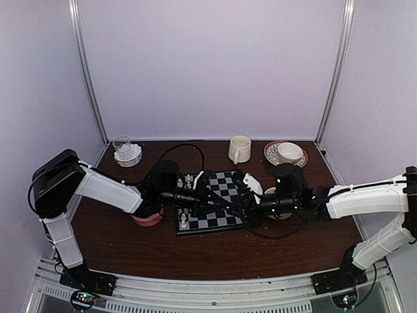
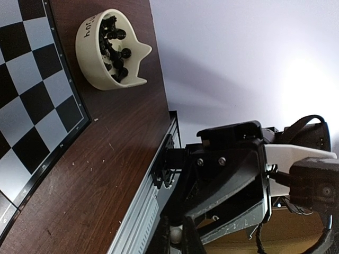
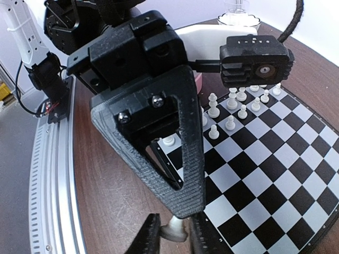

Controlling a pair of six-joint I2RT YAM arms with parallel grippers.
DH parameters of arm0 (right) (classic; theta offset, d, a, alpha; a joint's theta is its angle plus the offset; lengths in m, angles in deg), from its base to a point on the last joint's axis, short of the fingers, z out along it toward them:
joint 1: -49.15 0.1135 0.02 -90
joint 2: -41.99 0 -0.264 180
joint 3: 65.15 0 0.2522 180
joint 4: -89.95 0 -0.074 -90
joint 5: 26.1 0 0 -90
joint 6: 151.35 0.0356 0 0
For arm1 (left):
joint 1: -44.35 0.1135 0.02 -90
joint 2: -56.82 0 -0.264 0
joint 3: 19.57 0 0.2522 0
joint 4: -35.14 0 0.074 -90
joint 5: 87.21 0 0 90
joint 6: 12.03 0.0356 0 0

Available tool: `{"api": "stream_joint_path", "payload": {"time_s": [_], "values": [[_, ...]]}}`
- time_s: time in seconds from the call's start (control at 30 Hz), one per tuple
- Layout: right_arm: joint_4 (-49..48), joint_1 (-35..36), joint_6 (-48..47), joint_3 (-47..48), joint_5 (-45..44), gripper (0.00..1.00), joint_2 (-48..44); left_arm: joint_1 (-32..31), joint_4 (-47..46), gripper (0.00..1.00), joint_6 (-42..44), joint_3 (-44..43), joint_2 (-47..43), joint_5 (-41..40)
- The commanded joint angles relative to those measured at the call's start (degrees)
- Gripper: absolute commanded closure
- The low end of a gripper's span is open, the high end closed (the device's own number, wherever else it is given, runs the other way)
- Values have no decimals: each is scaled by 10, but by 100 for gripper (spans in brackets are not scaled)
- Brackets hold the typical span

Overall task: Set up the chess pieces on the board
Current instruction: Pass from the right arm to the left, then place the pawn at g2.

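The board (image 1: 228,186) lies mid-table; it also shows in the left wrist view (image 2: 32,106) and the right wrist view (image 3: 275,174). Several white chess pieces (image 3: 233,108) stand along its left side (image 1: 186,218). My left gripper (image 1: 221,201) and right gripper (image 1: 238,205) meet tip to tip above the board's near edge. The left gripper (image 2: 177,239) is shut on the round top of one white chess piece (image 2: 176,234). The right gripper (image 3: 174,242) is shut around the same piece's base (image 3: 174,232), just off the board's corner. Black pieces fill a cream bowl (image 2: 95,74).
A pink bowl (image 1: 146,220) sits under the left arm. At the back stand a glass, a white bowl, a cream mug (image 1: 240,149) and a cup on a saucer (image 1: 287,153). A metal rail (image 1: 208,287) runs along the table's near edge.
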Motion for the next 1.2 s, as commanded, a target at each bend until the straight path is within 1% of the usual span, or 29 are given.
{"api": "stream_joint_path", "payload": {"time_s": [0.0, 0.03, 0.13, 0.17, 0.33, 0.43, 0.5, 0.6, 0.63, 0.77, 0.9, 1.0, 1.17], "values": [[-7, 2, -3, -4, -22, 72, -4, -5, -20, 100, 28, -1, -4, 3], [-7, 2, -3, -6, -26, 68, -7, -4, -6, 100, 40, -1, -8, -2], [-14, 2, 0, -17, -37, 50, -19, -4, 53, 100, 87, -3, -28, -21], [-17, 2, 0, -21, -39, 46, -25, -3, 74, 100, 102, -1, -36, -30], [-33, 1, 8, -40, -38, 30, -53, 8, 205, 100, 204, -11, -76, -85], [-42, -1, 18, -53, -49, 24, -68, 7, 330, 100, 297, -39, -100, -152], [-52, -2, 24, -63, -54, 22, -75, 7, 390, 100, 339, -55, -106, -175], [-67, -3, 35, -76, -64, 22, -87, 8, 491, 100, 421, -78, -115, -248], [-75, -3, 38, -82, -70, 21, -91, 8, 503, 100, 441, -79, -116, -270], [-83, -3, 41, -93, -87, 21, -101, 4, 516, 100, 506, -79, -113, -340], [-89, -3, 43, -98, -94, 20, -104, -5, 507, 100, 558, -90, -98, -346], [-88, -3, 43, -96, -93, 20, -101, -11, 512, 100, 591, -100, -82, -370], [-85, -3, 41, -97, -98, 20, -105, -15, 511, 100, 621, -92, -77, -394]]}}
